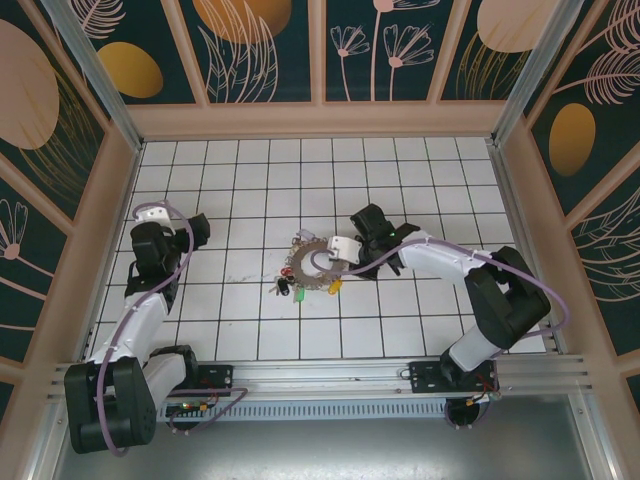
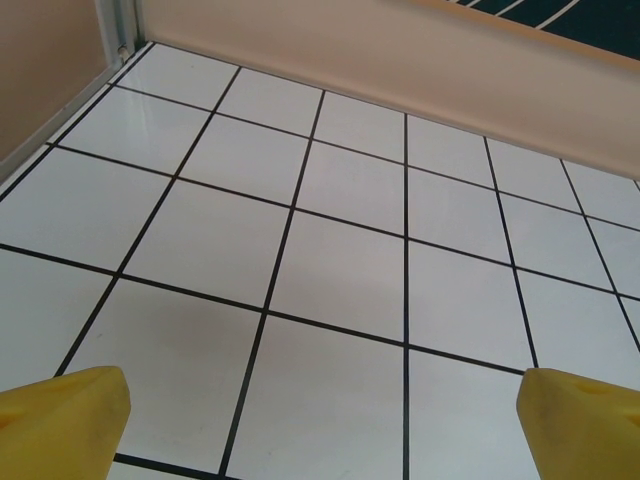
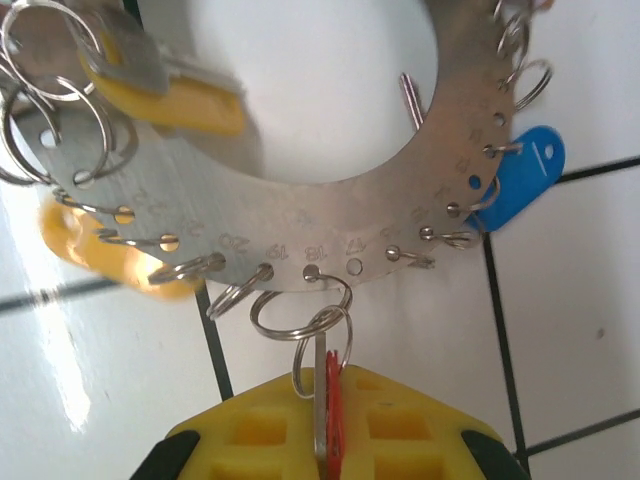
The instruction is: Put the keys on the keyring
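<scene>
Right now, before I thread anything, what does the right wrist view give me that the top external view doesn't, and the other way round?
Right wrist adds: stamped numbers beside the holes of the keyring, small split rings hanging from those holes, and a red key pinched by the right gripper, just below the hole marked 18. Top external adds: the left gripper off to the left over bare tiles, and a green-headed key on the ring's near side. Both share: the keyring and the yellow-headed keys on it.

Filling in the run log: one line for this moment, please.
left tool: open over bare tiles | right tool: shut on red key | red key: attached at keyring rim
</scene>
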{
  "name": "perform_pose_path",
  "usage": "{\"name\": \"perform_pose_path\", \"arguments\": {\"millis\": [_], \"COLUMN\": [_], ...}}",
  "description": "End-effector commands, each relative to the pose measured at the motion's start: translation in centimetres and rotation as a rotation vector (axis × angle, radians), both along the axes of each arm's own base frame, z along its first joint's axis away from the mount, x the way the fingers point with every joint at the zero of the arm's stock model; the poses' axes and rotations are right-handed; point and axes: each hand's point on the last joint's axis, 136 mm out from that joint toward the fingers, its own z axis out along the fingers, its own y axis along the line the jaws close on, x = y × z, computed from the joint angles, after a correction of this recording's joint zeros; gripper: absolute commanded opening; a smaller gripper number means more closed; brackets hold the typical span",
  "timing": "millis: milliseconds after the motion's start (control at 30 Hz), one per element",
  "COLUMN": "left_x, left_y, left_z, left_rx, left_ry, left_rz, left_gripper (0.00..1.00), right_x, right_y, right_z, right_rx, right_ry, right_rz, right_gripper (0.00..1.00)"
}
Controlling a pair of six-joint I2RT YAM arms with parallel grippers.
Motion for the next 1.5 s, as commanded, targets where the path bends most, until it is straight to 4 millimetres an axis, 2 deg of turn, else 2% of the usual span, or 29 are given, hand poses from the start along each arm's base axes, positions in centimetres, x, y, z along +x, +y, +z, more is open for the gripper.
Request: {"name": "perform_pose_path", "arguments": {"millis": [0, 200, 300, 367, 467, 567, 633, 667, 700, 767, 833, 867, 933, 1000, 1067, 1133, 1267, 1400, 1467], "left_x": [-0.2, -0.6, -0.4, -0.3, 0.0, 0.1, -0.1, -0.2, -0.4, -0.8, -0.9, -0.9, -1.0, -1.3, -1.4, -1.1, -0.4, -0.6, 0.1], "left_y": [0.1, 0.7, 0.8, 0.9, 1.1, 1.3, 1.1, 0.7, 0.3, 0.1, -0.1, -0.3, -0.5, -0.4, -0.5, -0.6, -0.5, 0.5, 0.4], "left_z": [0.0, -1.7, -1.8, -1.5, -0.8, 0.7, 2.7, 3.8, 4.9, 6.4, 6.5, 6.3, 5.6, 4.8, 3.7, 2.3, 0.3, -1.0, -1.0], "left_rx": [0.025, 0.043, 0.040, 0.043, 0.060, 0.087, 0.111, 0.125, 0.137, 0.143, 0.151, 0.154, 0.145, 0.136, 0.122, 0.113, 0.076, 0.063, 0.088], "left_ry": [-0.022, 0.013, 0.004, -0.005, -0.021, -0.055, -0.115, -0.162, -0.221, -0.289, -0.295, -0.292, -0.292, -0.294, -0.287, -0.246, -0.212, -0.261, -0.247], "left_rz": [-0.006, 0.021, 0.030, 0.037, 0.039, 0.042, 0.026, 0.005, -0.014, -0.019, -0.036, -0.049, -0.052, -0.046, -0.046, -0.053, -0.045, 0.021, 0.014], "left_gripper": [0.99, 0.99, 0.99, 0.99, 0.99, 0.99, 0.99, 0.99, 0.99, 0.99, 0.99, 0.99, 0.99, 0.99, 0.99, 0.99, 0.99, 0.99, 0.99], "right_x": [-0.2, -1.4, -2.2, -2.1, -1.6, -0.3, 0.3, 0.9, 0.9, 0.8, 0.9, 0.8, 1.2, 1.7, 2.0, 2.4, 2.9, 2.2, 2.5], "right_y": [-2.8, -5.9, -7.2, -7.5, -7.0, -5.9, -4.3, -4.5, -4.0, -3.6, -4.2, -4.7, -6.4, -8.7, -10.8, -12.9, -17.6, -20.9, -20.9], "right_z": [-0.8, -3.0, -3.5, -3.0, -0.9, 3.4, 7.8, 9.9, 12.4, 16.9, 20.8, 22.5, 25.0, 26.2, 26.3, 25.1, 20.2, 15.3, 12.9], "right_rx": [-0.114, -0.259, -0.314, -0.303, -0.225, -0.061, 0.105, 0.183, 0.278, 0.440, 0.591, 0.657, 0.791, 0.900, 0.987, 1.027, 1.058, 1.124, 1.073], "right_ry": [-0.039, 0.005, 0.048, 0.055, 0.014, -0.061, -0.127, -0.161, -0.202, -0.302, -0.424, -0.480, -0.565, -0.621, -0.666, -0.706, -0.785, -0.804, -0.761], "right_rz": [0.032, 0.025, -0.003, -0.039, -0.085, -0.141, -0.153, -0.175, -0.168, -0.154, -0.192, -0.214, -0.317, -0.442, -0.553, -0.656, -0.866, -0.967, -0.963], "right_gripper": [0.11, 0.22, 0.23, 0.24, 0.26, 0.28, 0.31, 0.33, 0.36, 0.55, 0.75, 0.96, 0.99, 0.99, 0.99, 0.99, 0.99, 0.99, 0.99]}}
